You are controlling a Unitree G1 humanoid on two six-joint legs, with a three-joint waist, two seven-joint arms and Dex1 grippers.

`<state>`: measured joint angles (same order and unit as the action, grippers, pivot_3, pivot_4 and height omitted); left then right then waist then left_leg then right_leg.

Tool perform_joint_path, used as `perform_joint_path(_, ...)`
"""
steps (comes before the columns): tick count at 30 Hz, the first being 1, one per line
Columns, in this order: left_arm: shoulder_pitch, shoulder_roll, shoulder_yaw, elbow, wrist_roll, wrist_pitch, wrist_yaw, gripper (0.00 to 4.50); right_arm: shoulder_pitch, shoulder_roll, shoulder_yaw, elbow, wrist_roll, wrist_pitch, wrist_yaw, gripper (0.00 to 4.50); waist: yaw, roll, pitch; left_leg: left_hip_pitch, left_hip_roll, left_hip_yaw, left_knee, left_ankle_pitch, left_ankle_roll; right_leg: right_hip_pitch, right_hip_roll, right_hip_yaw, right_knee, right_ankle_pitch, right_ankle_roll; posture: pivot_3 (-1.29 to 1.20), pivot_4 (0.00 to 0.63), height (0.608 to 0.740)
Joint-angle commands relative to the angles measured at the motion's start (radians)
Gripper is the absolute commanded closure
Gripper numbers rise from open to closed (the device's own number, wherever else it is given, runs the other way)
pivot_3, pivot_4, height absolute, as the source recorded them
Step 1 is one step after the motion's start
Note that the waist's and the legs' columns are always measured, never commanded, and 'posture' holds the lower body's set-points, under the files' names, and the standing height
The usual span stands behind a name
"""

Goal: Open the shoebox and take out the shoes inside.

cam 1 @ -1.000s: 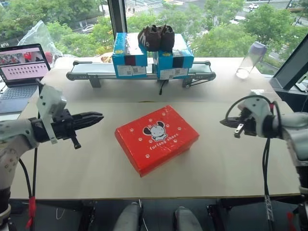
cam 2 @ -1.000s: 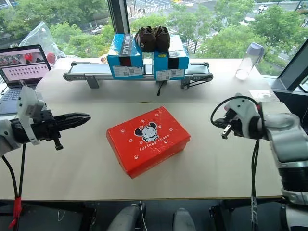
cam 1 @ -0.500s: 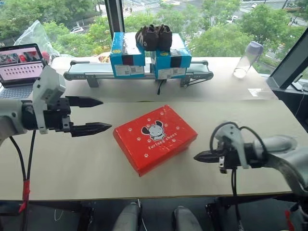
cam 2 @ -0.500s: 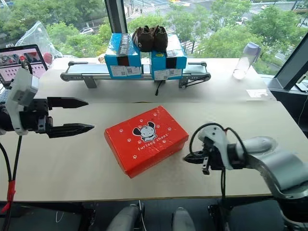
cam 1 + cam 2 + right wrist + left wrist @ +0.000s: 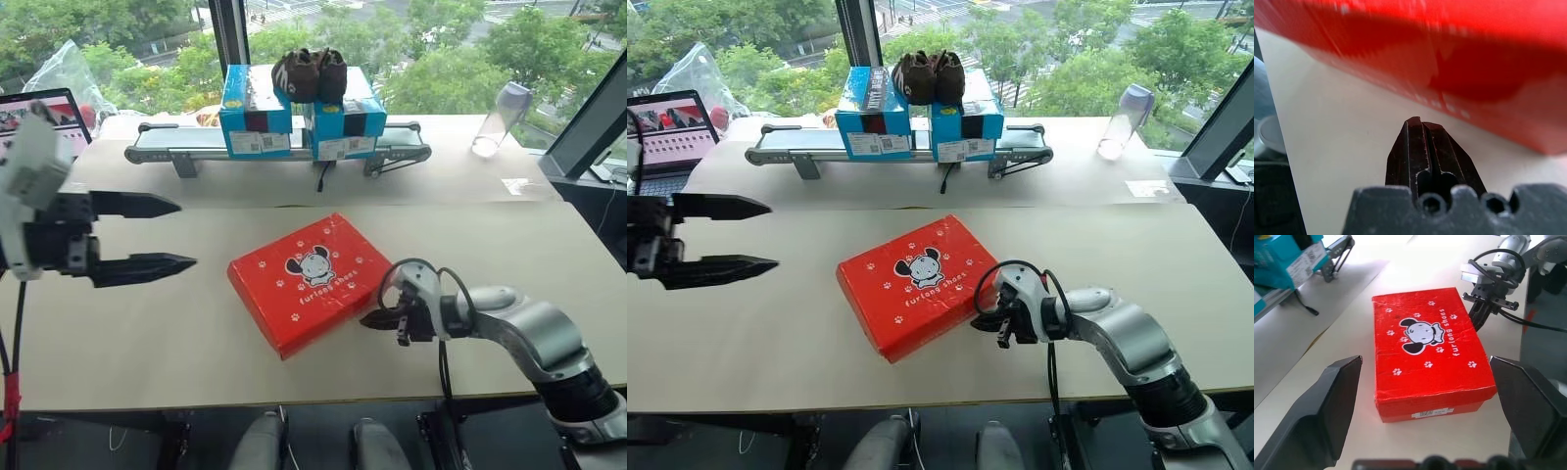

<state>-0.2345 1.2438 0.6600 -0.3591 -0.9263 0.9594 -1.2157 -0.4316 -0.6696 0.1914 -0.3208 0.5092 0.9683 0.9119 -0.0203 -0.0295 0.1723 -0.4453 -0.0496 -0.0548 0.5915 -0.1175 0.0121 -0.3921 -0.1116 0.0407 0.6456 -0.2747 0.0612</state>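
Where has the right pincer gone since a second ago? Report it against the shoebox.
Yes, it moved. The shut right pincer swung in from the table's right side to the shoebox, its tip now at the box's right side.

Silver-grey right arm [image 5: 519, 328], looped black cable, black pointed pincer fingers [image 5: 137, 264], white wrist housing

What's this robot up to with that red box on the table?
It is getting ready to open the red shoebox, which lies closed on the table. The right gripper, jaws shut, points at the box's side, close to it. The left gripper hovers off to the other side with jaws wide open. Neither holds anything.
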Motion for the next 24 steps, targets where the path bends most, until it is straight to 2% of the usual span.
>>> perform_joint_path(1,0.057,-0.035,0.107,-0.012,-0.011,-0.008,-0.028,0.06,-0.053,0.020,-0.056,-0.022,0.077,0.029,0.016,4.50,0.002,0.000,0.000,0.000,0.000,0.000,0.000,0.000,0.000,0.000,0.000,0.000,0.000,0.000,0.000,0.00,0.150,0.740)
perform_joint_path(6,0.122,-0.083,0.170,-0.051,-0.025,-0.031,-0.042,0.06,-0.153,0.023,-0.102,-0.023,0.174,0.110,0.023,4.50,0.004,-0.001,0.000,0.000,0.001,0.000,0.000,-0.002,-0.003,0.000,0.000,0.000,0.000,0.001,-0.001,0.00,0.150,0.740)
perform_joint_path(12,0.169,-0.107,0.228,-0.098,-0.054,-0.014,-0.027,0.06,-0.381,0.044,-0.140,0.027,0.250,0.150,0.036,4.50,0.001,0.000,0.000,0.000,0.002,0.000,0.000,-0.002,-0.004,-0.005,-0.001,0.001,0.000,0.001,-0.002,0.00,0.150,0.740)
perform_joint_path(15,0.223,-0.124,0.263,-0.140,-0.068,-0.008,-0.036,0.06,-0.553,0.101,-0.081,0.161,0.145,0.044,0.013,4.50,-0.010,0.000,0.000,0.000,0.002,0.002,-0.001,-0.002,-0.004,-0.008,-0.001,0.002,0.001,0.002,-0.002,0.00,0.150,0.740)
perform_joint_path(17,0.240,-0.130,0.271,-0.155,-0.077,-0.009,-0.028,0.06,-0.610,0.125,-0.051,0.229,0.093,-0.010,0.012,4.50,-0.015,0.000,0.000,0.000,0.003,0.003,-0.001,-0.002,-0.004,-0.011,-0.001,0.002,0.002,0.002,-0.003,0.00,0.150,0.740)
perform_joint_path(22,0.264,-0.144,0.290,-0.183,-0.108,-0.007,0.002,0.06,-0.762,0.224,0.017,0.553,-0.099,-0.263,-0.005,4.50,-0.019,-0.001,0.000,0.000,0.002,0.004,-0.001,-0.002,-0.005,-0.011,0.000,0.001,0.002,0.003,-0.004,0.00,0.150,0.740)
perform_joint_path(24,0.271,-0.146,0.294,-0.191,-0.122,-0.006,0.017,0.06,-0.818,0.310,0.036,0.734,-0.175,-0.384,-0.052,4.50,-0.022,0.000,0.000,0.000,0.002,0.004,-0.001,-0.002,-0.005,-0.011,0.000,0.001,0.002,0.003,-0.004,0.00,0.150,0.740)
